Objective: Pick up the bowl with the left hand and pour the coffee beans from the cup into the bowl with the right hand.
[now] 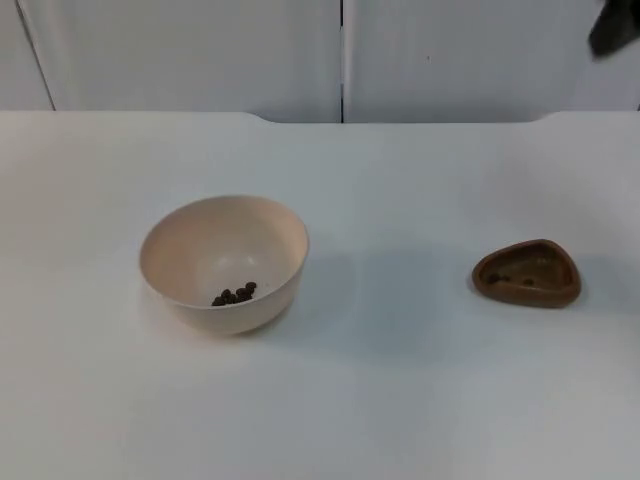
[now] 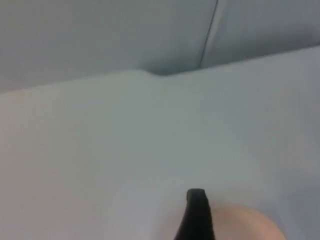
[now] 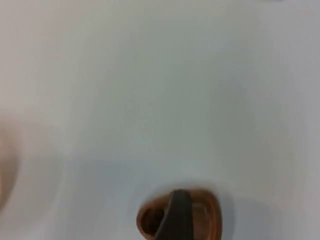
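A cream bowl (image 1: 224,262) stands upright on the white table, left of centre, with a small heap of coffee beans (image 1: 234,294) in its bottom. A low brown cup (image 1: 527,273) with a rounded triangular rim stands upright at the right. I cannot tell whether the dark specks inside it are beans. My left gripper (image 2: 196,215) hangs above the table, with a piece of the bowl's rim (image 2: 245,225) just beside it. My right gripper (image 3: 176,215) hovers over the cup (image 3: 212,215), apart from it, and the bowl's edge (image 3: 6,170) blurs in at the side. The right arm (image 1: 612,28) shows high at the back right.
The grey partition wall (image 1: 340,50) closes off the table's far edge. A wide stretch of bare white table (image 1: 400,270) lies between bowl and cup.
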Available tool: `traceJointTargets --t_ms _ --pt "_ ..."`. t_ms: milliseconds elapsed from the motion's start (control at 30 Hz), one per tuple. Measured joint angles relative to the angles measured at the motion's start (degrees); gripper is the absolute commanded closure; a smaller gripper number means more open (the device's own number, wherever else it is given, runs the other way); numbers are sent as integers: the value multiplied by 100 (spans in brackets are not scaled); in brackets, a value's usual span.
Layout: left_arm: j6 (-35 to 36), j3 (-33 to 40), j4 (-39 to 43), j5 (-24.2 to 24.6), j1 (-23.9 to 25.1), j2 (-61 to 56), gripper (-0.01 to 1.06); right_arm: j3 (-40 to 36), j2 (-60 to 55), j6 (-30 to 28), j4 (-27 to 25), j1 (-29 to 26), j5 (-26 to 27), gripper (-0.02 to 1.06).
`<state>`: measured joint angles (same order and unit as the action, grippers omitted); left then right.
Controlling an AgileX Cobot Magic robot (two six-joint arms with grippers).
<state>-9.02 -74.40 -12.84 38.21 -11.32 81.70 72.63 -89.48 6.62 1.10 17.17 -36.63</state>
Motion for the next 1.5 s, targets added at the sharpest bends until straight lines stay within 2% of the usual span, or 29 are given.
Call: traceJointTargets --t_ms 267,600,767,900,1000,1200,1233,1333,1500 --pt "0 0 -63 135 0 -1246 42 0 1679 -297 0 9 -194 36" --pt "0 0 -74 667 0 -1712 42 -36 2471 -400 -9 9 -853 36" --pt "0 0 -86 948 0 -1823 42 -335 2781 -405 -9 9 -907 36" --pt "0 57 -110 1042 0 -1994 42 -1011 3249 -415 -9 9 -785 36" --pt "0 282 -199 969 0 -2158 42 -1395 3522 -415 -9 9 -657 36" --pt "0 1626 -321 313 0 -2919 42 -2355 4386 -419 -9 9 -434 36" --pt "0 1626 -321 313 0 -2919 42 -2355 4386 -419 -9 9 -434 36" --pt "0 2334 -331 8 0 -3386 42 -2725 4862 -419 -9 9 -427 36" --pt "0 2972 -344 -46 0 -3921 42 -3095 5452 -419 -9 9 -415 36"
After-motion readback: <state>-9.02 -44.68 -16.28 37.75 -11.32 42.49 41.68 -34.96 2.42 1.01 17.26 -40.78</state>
